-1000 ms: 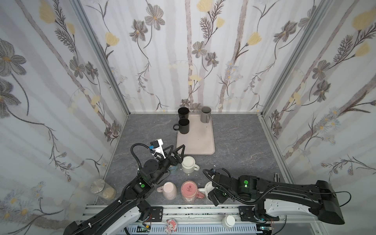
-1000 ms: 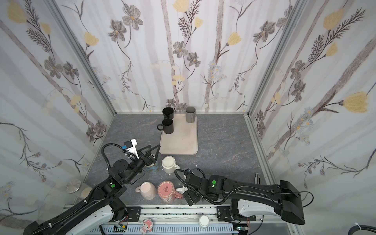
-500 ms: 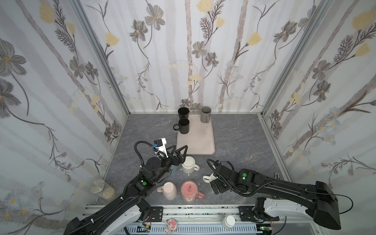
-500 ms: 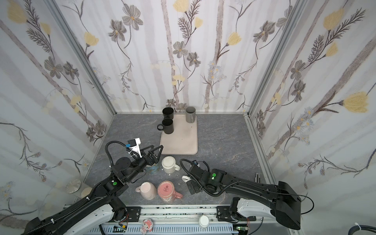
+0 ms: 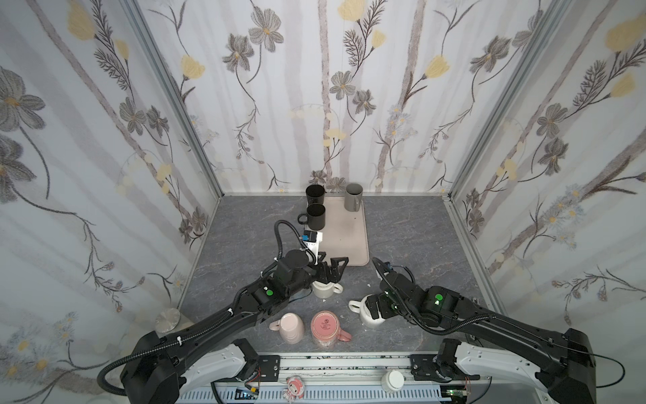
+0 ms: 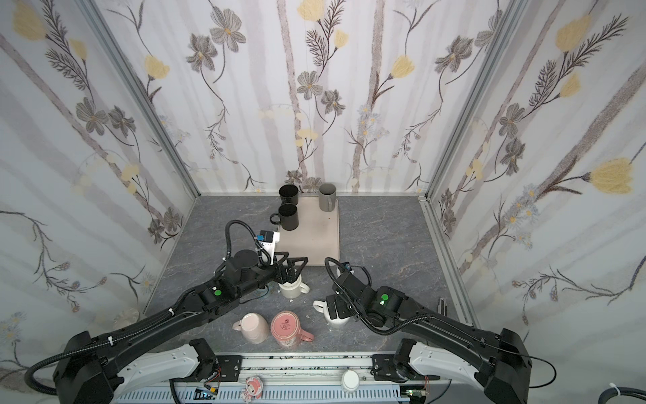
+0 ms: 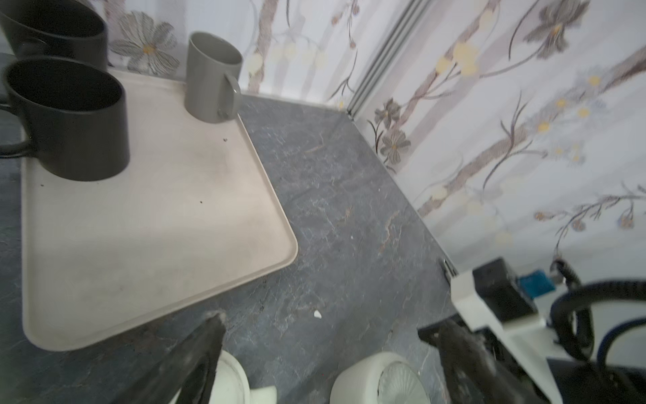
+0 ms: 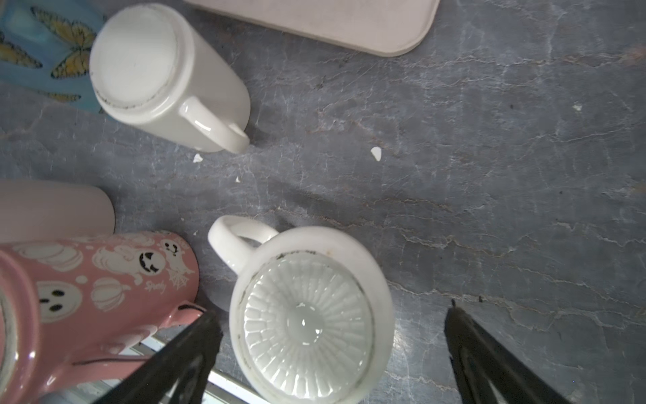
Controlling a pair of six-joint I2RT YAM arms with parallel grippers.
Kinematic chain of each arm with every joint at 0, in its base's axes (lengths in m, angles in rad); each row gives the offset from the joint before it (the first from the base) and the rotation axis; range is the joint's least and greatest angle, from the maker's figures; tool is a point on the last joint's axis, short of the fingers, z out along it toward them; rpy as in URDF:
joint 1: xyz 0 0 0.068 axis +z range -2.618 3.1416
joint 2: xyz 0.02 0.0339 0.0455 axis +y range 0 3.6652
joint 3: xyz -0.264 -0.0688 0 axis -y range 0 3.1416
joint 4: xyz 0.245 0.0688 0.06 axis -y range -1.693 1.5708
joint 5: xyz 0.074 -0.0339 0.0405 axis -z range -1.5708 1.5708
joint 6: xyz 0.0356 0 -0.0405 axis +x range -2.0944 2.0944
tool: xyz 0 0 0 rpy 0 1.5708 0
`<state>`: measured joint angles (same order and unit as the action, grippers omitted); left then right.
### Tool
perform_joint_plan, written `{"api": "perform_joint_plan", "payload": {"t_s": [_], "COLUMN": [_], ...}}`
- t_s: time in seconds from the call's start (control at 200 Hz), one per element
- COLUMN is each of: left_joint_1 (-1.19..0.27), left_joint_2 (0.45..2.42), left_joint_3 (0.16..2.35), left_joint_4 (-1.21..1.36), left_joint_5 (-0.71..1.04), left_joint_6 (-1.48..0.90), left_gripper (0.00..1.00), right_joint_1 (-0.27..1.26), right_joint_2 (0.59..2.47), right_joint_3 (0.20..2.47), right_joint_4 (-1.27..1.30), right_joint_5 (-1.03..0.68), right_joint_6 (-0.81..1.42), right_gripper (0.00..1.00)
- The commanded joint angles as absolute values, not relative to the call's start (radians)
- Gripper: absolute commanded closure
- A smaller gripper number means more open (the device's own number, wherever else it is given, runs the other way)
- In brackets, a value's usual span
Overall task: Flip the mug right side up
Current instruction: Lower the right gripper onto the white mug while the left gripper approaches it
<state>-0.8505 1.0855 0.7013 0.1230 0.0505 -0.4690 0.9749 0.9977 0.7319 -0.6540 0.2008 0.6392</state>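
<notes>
- The left pincer (image 7: 323,321) is spread wide, just over the upside-down cream mug (image 5: 323,289).
- The right pincer (image 8: 332,309) is spread wide on both sides of the upside-down white mug (image 8: 304,335).

The white mug (image 8: 307,314) under the right gripper (image 8: 332,310) is glossy glazed ceramic, and its ribbed base catches bright highlights. That gripper's fingers (image 8: 486,353) are matt black plastic with a grainy, rough face. Beside one finger, the pink ghost-print mug (image 8: 87,290) shines with a smooth glaze. Ahead of the gripper, the cream mug (image 8: 167,80) is glazed too, but its foot ring looks dull and unglazed. The tabletop (image 8: 489,175) is matt, with grey stone veining. Ahead of the left gripper (image 7: 328,320), the beige tray (image 7: 157,227) looks like smooth, matt, lightly scuffed plastic. It carries matt black mugs (image 7: 70,122) and a satin grey mug (image 7: 209,80).
</notes>
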Motion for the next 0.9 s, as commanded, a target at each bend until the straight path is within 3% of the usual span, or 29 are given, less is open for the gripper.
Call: {"api": "perform_joint_plan", "payload": {"t_s": [0.0, 0.14, 0.33, 0.475, 0.605, 0.899], "left_joint_1": [-0.892, -0.928, -0.932, -0.930, -0.930, -0.929], "left_joint_2": [1.117, 1.161, 1.166, 1.158, 1.167, 1.175], "left_joint_3": [0.739, 0.784, 0.803, 0.788, 0.790, 0.788], "left_joint_4": [0.014, -0.054, -0.087, -0.047, -0.049, -0.049], "left_joint_5": [0.026, 0.020, -0.028, -0.041, -0.053, -0.044], "left_joint_6": [-0.392, -0.365, -0.367, -0.383, -0.384, -0.380], "left_gripper": [0.09, 0.17, 0.16, 0.12, 0.07, 0.04], "right_joint_1": [0.954, 0.942, 0.937, 0.940, 0.979, 1.063], "right_joint_2": [0.980, 0.949, 0.946, 0.942, 0.949, 1.009], "right_joint_3": [0.723, 0.734, 0.833, 0.826, 0.766, 0.660], "right_joint_4": [-0.661, -0.720, -0.910, -0.965, -0.959, -0.793], "right_joint_5": [0.194, 0.147, 0.033, -0.080, -0.163, -0.150], "right_joint_6": [0.658, 0.680, 0.660, 0.687, 0.715, 0.765], "right_gripper": [0.00, 0.08, 0.47, 0.62, 0.64, 0.62]}}
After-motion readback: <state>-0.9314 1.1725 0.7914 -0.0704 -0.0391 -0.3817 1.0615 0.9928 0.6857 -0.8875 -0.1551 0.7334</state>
